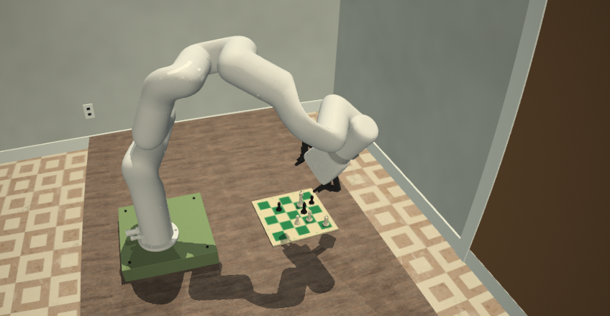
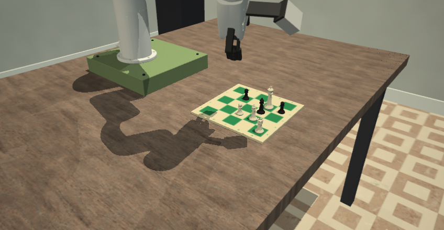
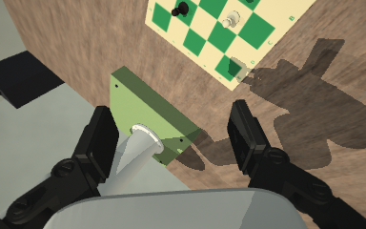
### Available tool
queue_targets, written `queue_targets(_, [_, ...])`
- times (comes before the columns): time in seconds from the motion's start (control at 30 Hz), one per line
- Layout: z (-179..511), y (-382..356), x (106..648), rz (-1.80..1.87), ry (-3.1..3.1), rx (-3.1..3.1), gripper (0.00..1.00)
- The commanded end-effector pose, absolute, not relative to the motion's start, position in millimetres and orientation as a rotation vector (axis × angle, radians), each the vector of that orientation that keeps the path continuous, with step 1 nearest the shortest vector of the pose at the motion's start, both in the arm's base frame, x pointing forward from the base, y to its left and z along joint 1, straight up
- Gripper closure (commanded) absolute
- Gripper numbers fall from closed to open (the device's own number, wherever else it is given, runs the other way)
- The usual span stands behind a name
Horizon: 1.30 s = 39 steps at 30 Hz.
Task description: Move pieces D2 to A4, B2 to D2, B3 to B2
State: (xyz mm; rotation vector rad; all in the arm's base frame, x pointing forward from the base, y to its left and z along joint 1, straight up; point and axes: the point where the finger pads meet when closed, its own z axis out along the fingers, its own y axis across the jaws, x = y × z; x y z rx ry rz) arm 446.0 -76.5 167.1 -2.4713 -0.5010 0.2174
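A black pawn (image 1: 278, 206) (image 2: 246, 94) (image 3: 182, 9) stands upright on D2. The tall white king (image 1: 301, 199) (image 2: 269, 99) stands on B2, and a shorter black piece (image 1: 303, 208) (image 2: 261, 107) stands upright on B3 beside it. A4 is a bare pale square (image 1: 319, 217) (image 2: 266, 124) between the A5 rook and the A3 square. My gripper (image 1: 306, 176) (image 2: 234, 56) (image 3: 172, 116) is open and empty, tilted, high above the table on the far side of the board (image 1: 259, 201) (image 2: 261, 140). The wrist view shows only the board's robot-side part; the B pieces are out of it.
Another black pawn (image 1: 311, 199) (image 2: 281, 107) stands on A2. A white piece (image 1: 309, 215) (image 2: 253, 112) is on B4, a white pawn (image 1: 296, 219) (image 2: 239, 109) on C4, and the white rook (image 1: 326, 220) (image 2: 259, 126) on A5. The green base (image 1: 192, 210) (image 2: 177, 72) lies beyond the E side.
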Motion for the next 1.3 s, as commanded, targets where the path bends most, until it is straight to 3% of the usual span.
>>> queue_targets(0.0, [153, -94, 455, 0.162, -0.589, -2.293, 0.00])
queue_targets(0.57, [98, -166, 462, -0.381, -0.794, -1.784, 0.00])
queue_targets(1.27, [50, -240, 429, -1.113, -0.938, -1.375, 0.00])
